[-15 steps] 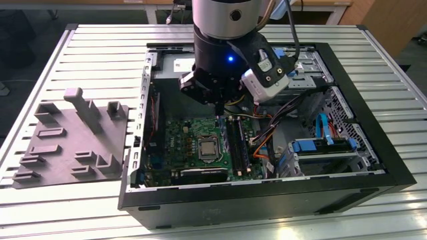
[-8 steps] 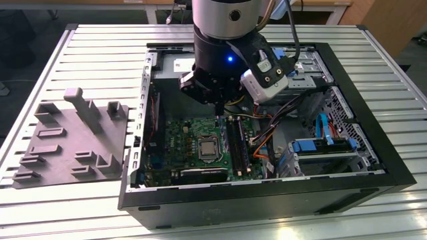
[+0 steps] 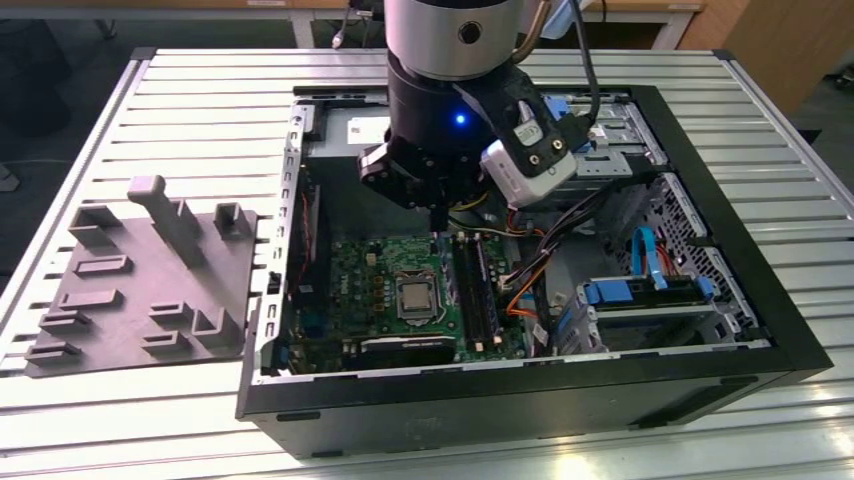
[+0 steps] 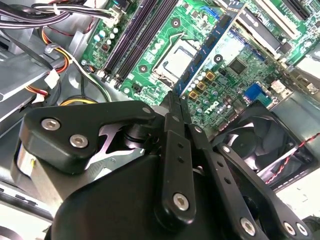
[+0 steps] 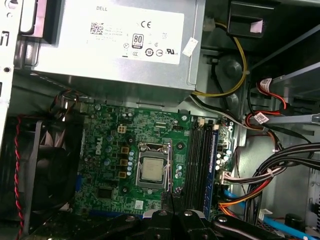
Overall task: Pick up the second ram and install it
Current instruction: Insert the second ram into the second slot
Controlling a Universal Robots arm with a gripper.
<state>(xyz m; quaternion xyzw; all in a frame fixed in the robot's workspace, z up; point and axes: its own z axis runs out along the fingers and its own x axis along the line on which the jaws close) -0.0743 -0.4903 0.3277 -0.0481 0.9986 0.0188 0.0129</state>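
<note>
Grey power-supply box (image 5: pixel 115 40) and cable bundle (image 5: pixel 285 160) crowding motherboard (image 5: pixel 100 135) below me. My end effector (image 4: pixel 175 100) is pinching second ram (image 4: pixel 217 40): narrow blue-green strip, dark chips, hanging edge-on above board beside processor (image 4: pixel 176 61).

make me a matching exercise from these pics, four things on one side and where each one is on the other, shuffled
1 second ram
2 power supply box
3 fan
4 grey fixture block

a on the table outside the case
b in the gripper, over the motherboard
c black, inside the case beside the motherboard
d grey and labelled, inside the case

Pairs: 1-b, 2-d, 3-c, 4-a
</note>
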